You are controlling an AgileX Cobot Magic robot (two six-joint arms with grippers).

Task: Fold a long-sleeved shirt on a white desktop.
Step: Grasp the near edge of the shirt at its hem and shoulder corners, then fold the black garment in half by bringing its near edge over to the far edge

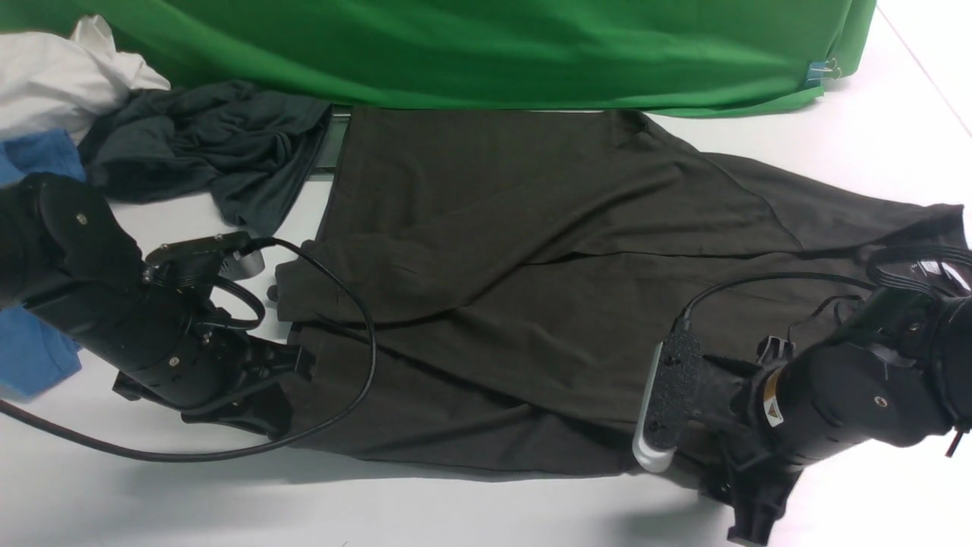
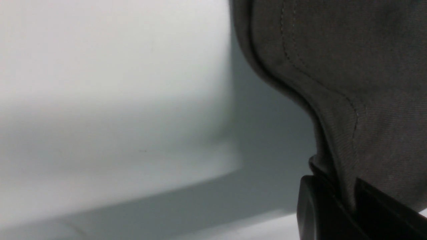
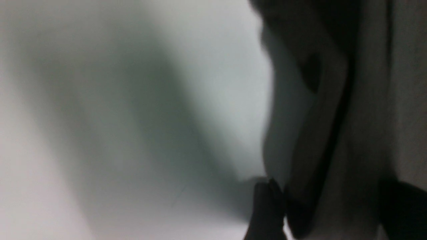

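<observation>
The long-sleeved shirt (image 1: pixel 531 304), very dark brownish-black, lies spread over the middle of the white desktop (image 1: pixel 456 509) with several creases and folded-over layers. My left gripper (image 1: pixel 285 391) is at the shirt's near left corner. In the left wrist view it (image 2: pixel 347 200) is shut on the stitched hem (image 2: pixel 333 110), which rises off the table (image 2: pixel 100 66). My right gripper (image 1: pixel 733 494) is at the near right edge. Its wrist view is blurred, but a fold of shirt (image 3: pixel 350 133) shows between its fingers (image 3: pixel 267 210), which are still closing. Collar, label and print are hidden.
A crumpled charcoal-grey garment (image 1: pixel 205 144), a white cloth (image 1: pixel 61 76) and a blue shirt (image 1: pixel 30 334) lie at the far left. The green backdrop (image 1: pixel 493 45) hangs along the back, with a strip of the grey hatch (image 1: pixel 334 144) below it. My left arm's cable (image 1: pixel 368 357) loops over the shirt.
</observation>
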